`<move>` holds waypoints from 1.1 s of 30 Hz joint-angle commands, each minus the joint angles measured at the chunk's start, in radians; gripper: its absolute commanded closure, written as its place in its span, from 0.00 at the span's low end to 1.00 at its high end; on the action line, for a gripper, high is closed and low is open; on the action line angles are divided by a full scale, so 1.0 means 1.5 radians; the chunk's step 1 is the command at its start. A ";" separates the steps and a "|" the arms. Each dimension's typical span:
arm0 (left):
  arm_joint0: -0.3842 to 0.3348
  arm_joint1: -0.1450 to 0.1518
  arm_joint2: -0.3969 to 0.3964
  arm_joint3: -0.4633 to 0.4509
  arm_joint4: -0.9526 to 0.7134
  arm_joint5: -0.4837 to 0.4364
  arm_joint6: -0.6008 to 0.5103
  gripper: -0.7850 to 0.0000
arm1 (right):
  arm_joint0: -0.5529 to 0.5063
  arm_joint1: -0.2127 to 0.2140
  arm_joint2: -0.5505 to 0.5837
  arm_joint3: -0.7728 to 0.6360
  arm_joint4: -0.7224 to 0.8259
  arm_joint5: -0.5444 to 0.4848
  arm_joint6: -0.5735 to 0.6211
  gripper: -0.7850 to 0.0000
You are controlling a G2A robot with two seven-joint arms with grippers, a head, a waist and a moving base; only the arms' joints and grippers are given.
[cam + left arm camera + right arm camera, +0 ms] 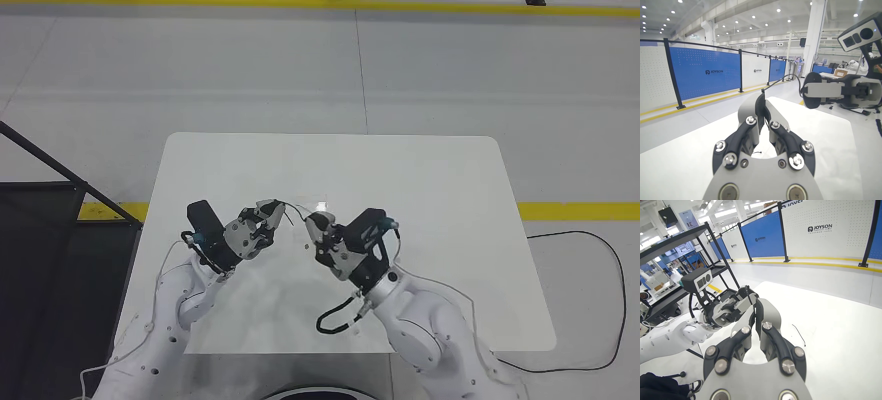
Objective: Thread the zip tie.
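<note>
The left fingers (266, 210) and right fingers (319, 222) hang above the middle of the white surface (440, 180), tips turned toward each other, near but apart. A thin black zip tie (293, 208) arcs across the gap from one pair of fingers to the other.

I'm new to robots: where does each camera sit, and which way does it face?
Top view: above the arms, looking down at the table; left gripper and right gripper show.
Left wrist view: behind the left gripper, facing the right gripper.
Right wrist view: behind the right gripper, facing the left gripper.
Shared: the zip tie between the grippers.
</note>
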 commanded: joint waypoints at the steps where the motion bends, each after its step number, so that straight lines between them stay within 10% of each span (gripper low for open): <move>1: 0.000 0.000 0.000 0.000 0.000 0.000 0.002 1.00 | 0.004 -0.001 -0.004 0.003 -0.006 0.007 0.007 1.00; 33: 0.002 -0.001 -0.001 -0.001 -0.009 -0.001 0.013 1.00 | 0.027 -0.018 -0.026 0.021 -0.066 0.059 0.085 1.00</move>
